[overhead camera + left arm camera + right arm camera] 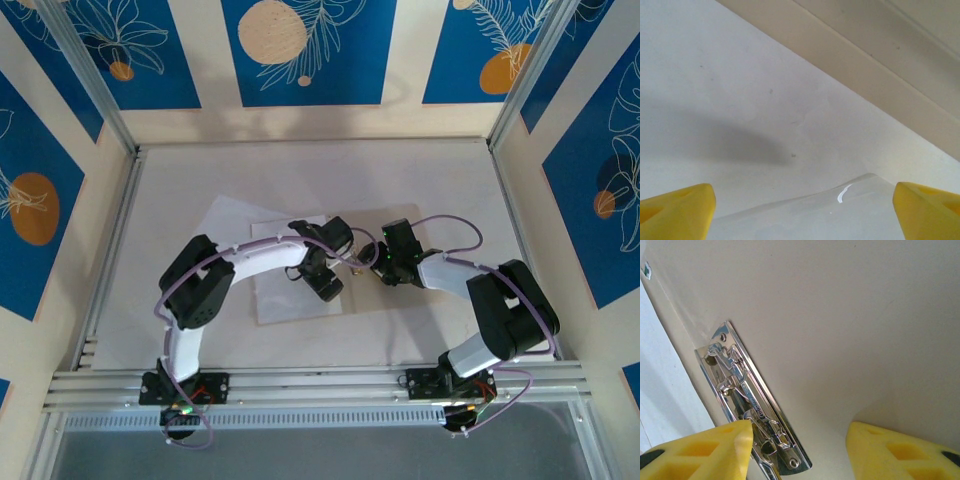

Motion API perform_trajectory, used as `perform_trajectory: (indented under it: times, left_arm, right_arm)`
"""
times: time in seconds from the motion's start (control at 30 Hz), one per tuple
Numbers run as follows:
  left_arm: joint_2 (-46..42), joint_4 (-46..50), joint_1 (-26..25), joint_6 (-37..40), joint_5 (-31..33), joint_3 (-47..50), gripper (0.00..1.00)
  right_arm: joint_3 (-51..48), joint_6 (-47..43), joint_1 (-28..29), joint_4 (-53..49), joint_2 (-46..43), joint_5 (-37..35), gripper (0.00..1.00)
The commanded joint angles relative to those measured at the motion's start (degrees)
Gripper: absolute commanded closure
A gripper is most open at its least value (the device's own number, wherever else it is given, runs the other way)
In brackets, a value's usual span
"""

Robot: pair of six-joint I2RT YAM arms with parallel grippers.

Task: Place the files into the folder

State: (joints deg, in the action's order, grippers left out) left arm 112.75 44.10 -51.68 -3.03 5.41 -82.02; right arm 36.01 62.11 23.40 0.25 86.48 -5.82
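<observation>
The folder [285, 305] lies open on the table with its pale inside up. Its metal clip [750, 405] sits at the spine [356, 266]. My right gripper [800, 430] hovers open over the folder's inside face [840, 315], its left fingertip [735, 440] right against the clip's lever. In the top view that gripper [383, 266] is just right of the spine. A white file [228, 218] pokes out at the folder's far left. My left gripper [328, 287] is wide open low over the folder's left half, with a raised, glossy pale sheet corner [850, 205] between its fingers, ungripped.
A tan band [865, 65] crosses the upper right of the left wrist view. A white sheet edge [660, 390] shows left of the clip. Aluminium rails [320, 385] run along the near edge, and patterned walls [300, 50] close in three sides.
</observation>
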Motion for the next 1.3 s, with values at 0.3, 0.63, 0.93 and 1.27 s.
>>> perform_trajectory:
  times: [0.3,0.63,0.93,1.27]
  left_arm:
    - [-2.36,-2.61,4.16,-10.75,6.68,-0.35,0.04]
    - [-0.32,-7.04,10.64,-22.84,5.66,1.46,0.00]
    - [2.97,-6.53,11.51,-24.51,5.49,1.38,0.00]
    - [5.49,-5.63,10.94,-19.80,1.35,0.80,0.04]
  right_arm:
    - [-1.00,0.89,0.24,-5.59,2.29,-2.29,0.45]
    - [-0.99,0.91,0.48,-5.51,2.38,-2.26,0.45]
    - [-0.71,0.83,0.66,-5.53,2.67,-2.34,0.45]
    - [-0.64,0.92,0.77,-5.67,2.74,-2.44,0.45]
